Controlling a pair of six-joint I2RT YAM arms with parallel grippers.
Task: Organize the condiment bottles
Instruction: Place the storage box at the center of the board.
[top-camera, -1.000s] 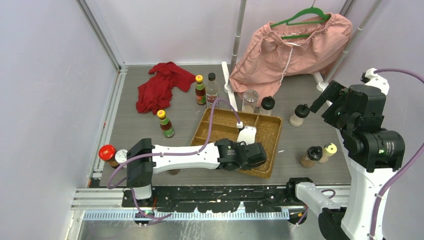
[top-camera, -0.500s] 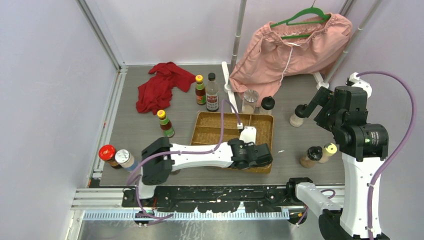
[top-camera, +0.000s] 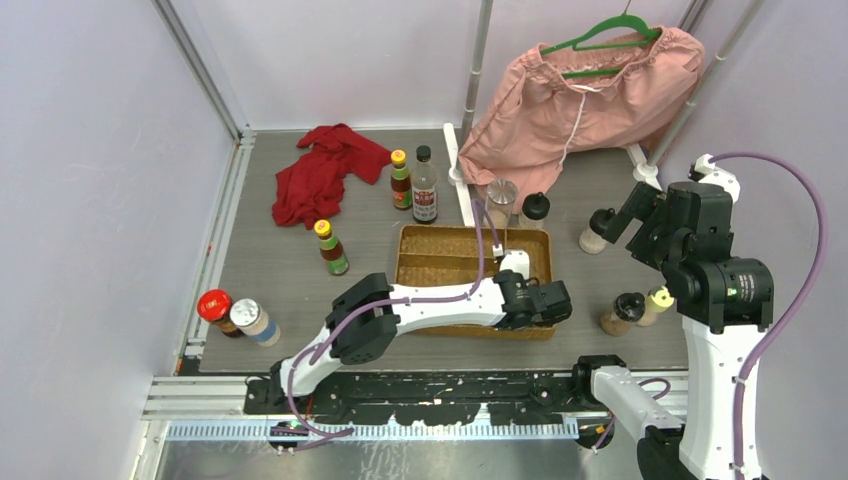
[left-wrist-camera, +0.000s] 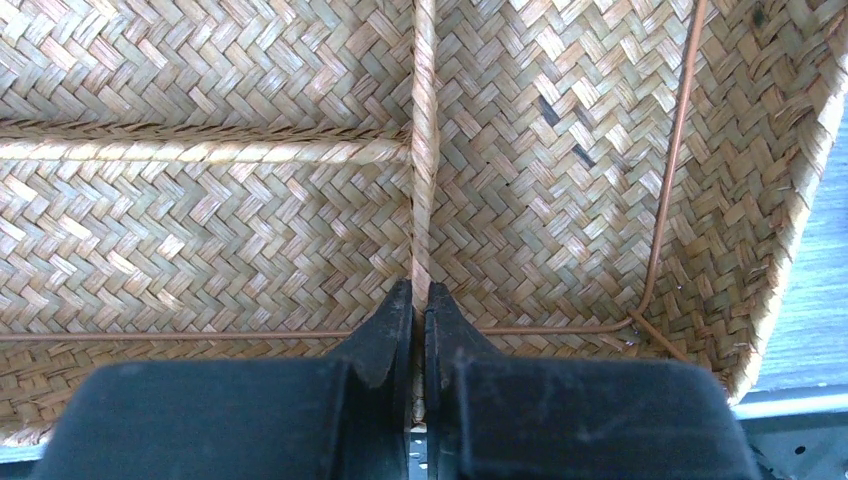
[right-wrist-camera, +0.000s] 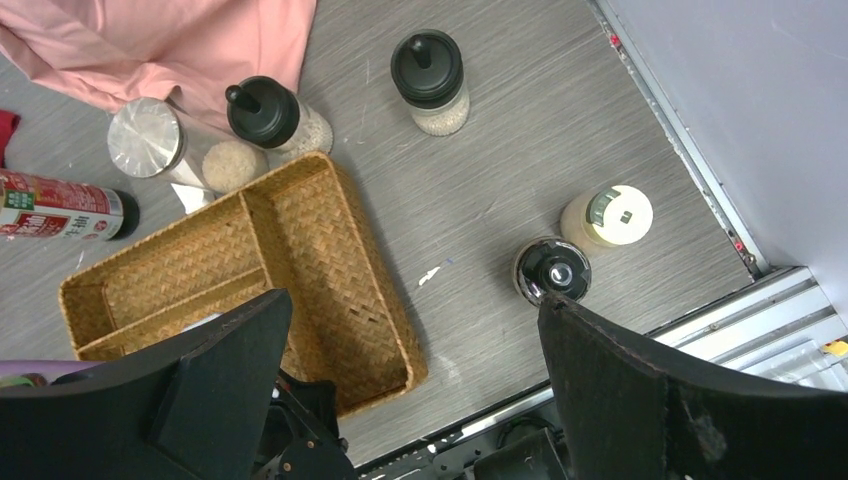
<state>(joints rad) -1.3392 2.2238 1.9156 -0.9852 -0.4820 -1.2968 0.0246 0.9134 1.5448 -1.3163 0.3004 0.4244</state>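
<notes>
My left gripper (top-camera: 515, 318) (left-wrist-camera: 420, 300) is shut on the divider of the woven wicker tray (top-camera: 440, 262) (left-wrist-camera: 600, 150), close to the near wall. The tray holds no bottles. Behind it stand a yellow-capped sauce (top-camera: 401, 180), a black-capped clear bottle (top-camera: 425, 185), a silver-lidded jar (top-camera: 500, 200) (right-wrist-camera: 145, 140) and a black-capped shaker (top-camera: 535, 210) (right-wrist-camera: 268, 112). Right of it are a black-lidded shaker (top-camera: 598, 232) (right-wrist-camera: 428, 75), a black grinder (top-camera: 625, 312) (right-wrist-camera: 552, 270) and a yellow-lidded shaker (top-camera: 655, 303) (right-wrist-camera: 610, 215). My right gripper (top-camera: 628, 222) (right-wrist-camera: 415, 300) hangs open above them.
A second yellow-capped sauce (top-camera: 332, 248) stands left of the tray. A red-lidded jar (top-camera: 215, 308) and a white-lidded jar (top-camera: 250, 318) stand at the front left edge. A red cloth (top-camera: 320, 175) lies at the back left. Pink shorts (top-camera: 580, 100) hang on a rack at the back right.
My left arm has reached further right, holding the tray, and the tray has turned square to the table edge. My right gripper has sunk lower and settled.
</notes>
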